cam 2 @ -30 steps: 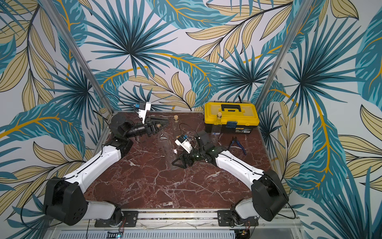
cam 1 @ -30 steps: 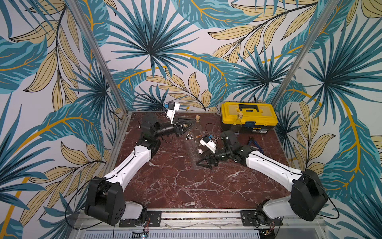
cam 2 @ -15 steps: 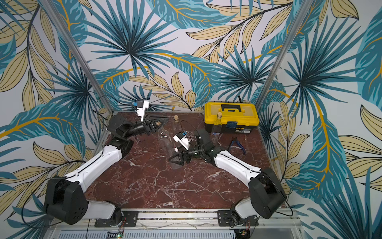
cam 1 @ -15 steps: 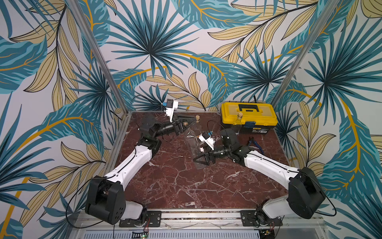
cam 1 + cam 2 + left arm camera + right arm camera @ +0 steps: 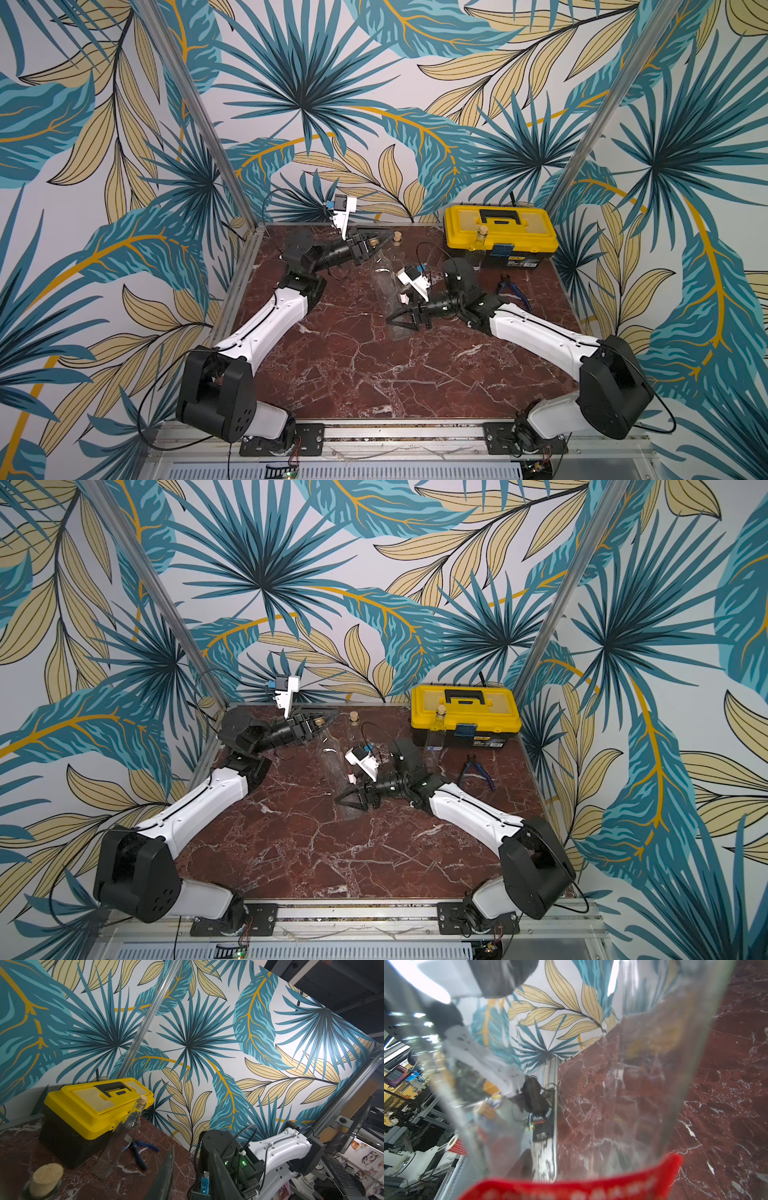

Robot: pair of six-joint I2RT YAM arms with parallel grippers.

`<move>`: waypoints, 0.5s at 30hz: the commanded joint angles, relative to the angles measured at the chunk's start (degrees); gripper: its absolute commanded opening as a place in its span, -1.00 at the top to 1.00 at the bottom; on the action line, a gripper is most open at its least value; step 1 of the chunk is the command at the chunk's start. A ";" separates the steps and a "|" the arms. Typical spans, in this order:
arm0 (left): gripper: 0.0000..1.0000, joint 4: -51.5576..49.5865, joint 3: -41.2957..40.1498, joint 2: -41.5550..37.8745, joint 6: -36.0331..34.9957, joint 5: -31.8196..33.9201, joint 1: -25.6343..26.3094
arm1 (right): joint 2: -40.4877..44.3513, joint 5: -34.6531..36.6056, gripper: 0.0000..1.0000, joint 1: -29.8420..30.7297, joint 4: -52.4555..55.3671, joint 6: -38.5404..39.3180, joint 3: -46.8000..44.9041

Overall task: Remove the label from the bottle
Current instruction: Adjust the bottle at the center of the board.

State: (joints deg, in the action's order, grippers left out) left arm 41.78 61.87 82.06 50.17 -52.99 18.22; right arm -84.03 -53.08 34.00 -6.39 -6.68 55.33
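A clear glass bottle [image 5: 384, 278] is held up off the marble table [image 5: 353, 374] between my two grippers, its corked neck [image 5: 398, 237] toward the back wall. Its red label [image 5: 571, 1188] fills the lower edge of the right wrist view, wrapped round the glass [image 5: 591, 1084]. My right gripper [image 5: 392, 322] has its fingers on either side of the bottle's lower body; the glass hides how far they have closed. My left gripper [image 5: 390, 237] is closed on the bottle's corked neck, holding it between its fingers [image 5: 166, 1178]. The tan cork shows inside it in both top views.
A yellow toolbox [image 5: 498, 230] stands at the back right with a second small corked bottle [image 5: 480, 247] in front of it. Blue pliers [image 5: 513, 289] lie right of my right arm. Walls close the table at the back and both sides.
My right gripper has slid left along the bottle's lower body and its fingers have narrowed. The left gripper has shifted slightly toward the back wall. The bottle has risen slightly with the left gripper.
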 commanded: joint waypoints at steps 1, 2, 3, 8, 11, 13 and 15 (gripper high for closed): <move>0.78 4.30 -0.67 -1.35 0.71 2.88 0.05 | 1.52 7.93 0.58 -0.83 3.23 -1.74 -1.09; 0.57 4.36 -1.62 -1.55 0.63 4.27 0.03 | 1.86 9.32 0.63 -0.83 3.92 -0.93 -1.10; 0.41 4.33 -2.43 -1.71 0.49 5.32 0.07 | 2.13 10.77 0.68 -0.82 4.72 -0.28 -1.02; 0.02 2.69 -5.10 -1.99 -0.64 7.43 0.16 | 3.51 17.99 0.91 -0.81 7.37 2.53 -0.66; -0.08 1.63 -6.31 -1.99 -1.28 8.73 0.37 | 4.12 21.75 1.00 -0.60 8.64 3.98 -0.49; -0.08 0.40 -6.64 -2.05 -1.94 8.94 0.67 | 4.70 23.94 1.00 -0.38 8.81 4.55 -0.70; -0.09 -1.47 -7.05 -2.16 -2.80 9.75 0.96 | 5.30 26.26 1.00 -0.26 8.23 4.74 -1.26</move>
State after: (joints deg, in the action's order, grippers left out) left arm 41.39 55.48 81.93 49.15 -43.03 18.35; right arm -80.79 -35.31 34.46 2.66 -0.56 54.92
